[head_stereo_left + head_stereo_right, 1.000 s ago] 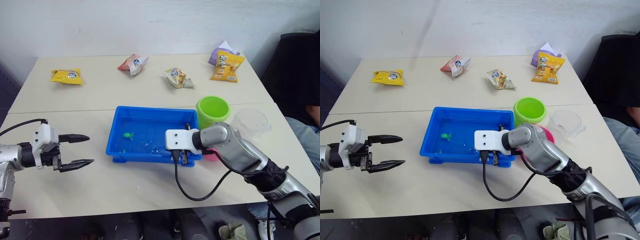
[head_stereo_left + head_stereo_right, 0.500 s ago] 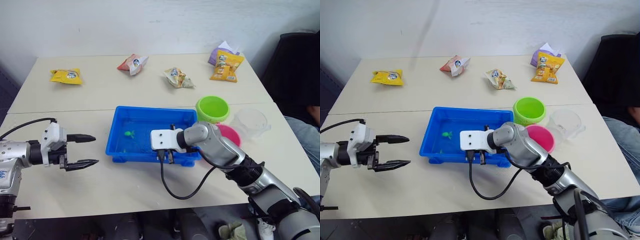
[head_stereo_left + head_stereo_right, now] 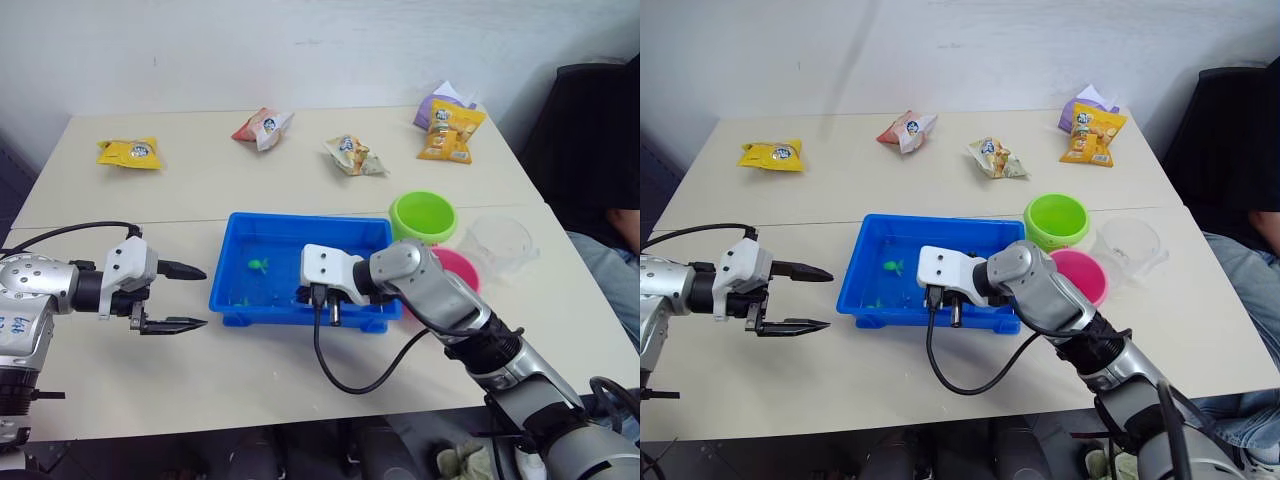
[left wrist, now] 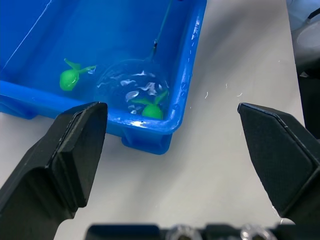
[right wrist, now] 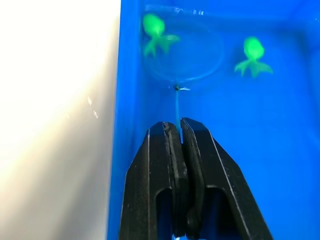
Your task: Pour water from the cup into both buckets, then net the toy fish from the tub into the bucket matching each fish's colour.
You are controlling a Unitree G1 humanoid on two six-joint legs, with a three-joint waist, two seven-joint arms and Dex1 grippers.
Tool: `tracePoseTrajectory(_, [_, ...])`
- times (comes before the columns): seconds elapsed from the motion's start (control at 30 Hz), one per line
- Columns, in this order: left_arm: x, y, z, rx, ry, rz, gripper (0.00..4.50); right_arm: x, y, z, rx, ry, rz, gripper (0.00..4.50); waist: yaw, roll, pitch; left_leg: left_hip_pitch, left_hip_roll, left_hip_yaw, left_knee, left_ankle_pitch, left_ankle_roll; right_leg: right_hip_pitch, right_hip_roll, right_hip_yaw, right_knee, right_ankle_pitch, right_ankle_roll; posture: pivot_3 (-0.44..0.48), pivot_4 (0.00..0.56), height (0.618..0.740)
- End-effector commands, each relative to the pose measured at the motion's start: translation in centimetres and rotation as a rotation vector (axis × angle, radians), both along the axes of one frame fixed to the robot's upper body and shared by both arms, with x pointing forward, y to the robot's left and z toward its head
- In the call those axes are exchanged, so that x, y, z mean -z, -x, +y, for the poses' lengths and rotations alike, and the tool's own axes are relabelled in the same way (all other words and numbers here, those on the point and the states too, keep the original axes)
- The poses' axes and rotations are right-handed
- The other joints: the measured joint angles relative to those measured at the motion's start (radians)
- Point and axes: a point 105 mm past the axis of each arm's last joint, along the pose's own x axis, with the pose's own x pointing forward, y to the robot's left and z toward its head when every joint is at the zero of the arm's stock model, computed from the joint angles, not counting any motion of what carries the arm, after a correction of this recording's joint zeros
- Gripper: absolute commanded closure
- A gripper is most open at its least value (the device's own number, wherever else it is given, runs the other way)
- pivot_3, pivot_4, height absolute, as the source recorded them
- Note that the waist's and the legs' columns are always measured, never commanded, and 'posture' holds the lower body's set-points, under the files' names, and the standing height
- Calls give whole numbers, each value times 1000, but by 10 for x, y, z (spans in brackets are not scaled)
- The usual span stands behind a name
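My right hand is clenched on the thin handle of the net, whose round see-through mesh sits in the glossy blue tub around one green fish; another green fish lies just beside it. My left hand hangs released over the pale worktop, near the tub's left wall.

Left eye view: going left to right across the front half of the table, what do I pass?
Left gripper → blue tub → pink bucket → clear cup.
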Motion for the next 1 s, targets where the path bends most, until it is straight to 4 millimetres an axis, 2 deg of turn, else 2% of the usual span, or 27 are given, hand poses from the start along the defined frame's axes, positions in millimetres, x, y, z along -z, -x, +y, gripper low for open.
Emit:
tracePoseTrajectory(0.03, [-3, -2, 5, -19, -1, -14, 16, -12, 11, 2, -42, -57, 37, 4500, 0, 0, 0, 0, 0, 0, 0, 0, 0, 0, 0, 0, 0, 0, 0, 0, 150, 739])
tracePoseTrajectory(0.23, [0, -3, 13, -50, 8, -12, 16, -16, 3, -10, 13, -68, 51, 4500, 0, 0, 0, 0, 0, 0, 0, 0, 0, 0, 0, 0, -2, 0, 0, 0, 150, 739])
tracePoseTrajectory(0.43, [-7, -5, 4, -45, 109, -38, 16, -25, -2, -21, 39, -91, 6, 4500, 2, 0, 0, 0, 0, 0, 0, 0, 0, -1, -1, 0, -3, 0, 0, 0, 150, 739])
tracePoseTrajectory(0.6, [-31, -17, 0, -111, 233, -78, 16, -44, -9, -43, 132, -164, -77, 4500, 4, 0, 0, 0, 0, 0, 0, 0, 0, 0, -1, 1, -3, 0, 0, 0, 150, 739])
tracePoseTrajectory(0.7, [-40, -19, -3, -104, 252, -96, 16, -52, -5, -59, 156, -185, -107, 4500, 6, 0, 0, -1, -1, 0, 1, 0, 0, 0, -1, 1, -3, 0, 0, 0, 150, 739])
tracePoseTrajectory(0.9, [-55, -25, -19, -64, 303, -123, 16, -63, 1, -83, 216, -257, -160, 4500, 7, -1, 0, -1, -1, -1, 1, 0, 0, 1, 0, 1, -4, 0, 0, 0, 150, 739])
tracePoseTrajectory(1.0, [-66, -26, -34, -27, 382, -113, 16, -67, 5, -97, 262, -271, -164, 4500, 7, 0, 0, 0, 0, 0, 1, 0, 0, 0, 1, 2, -3, 0, 0, 0, 150, 739])
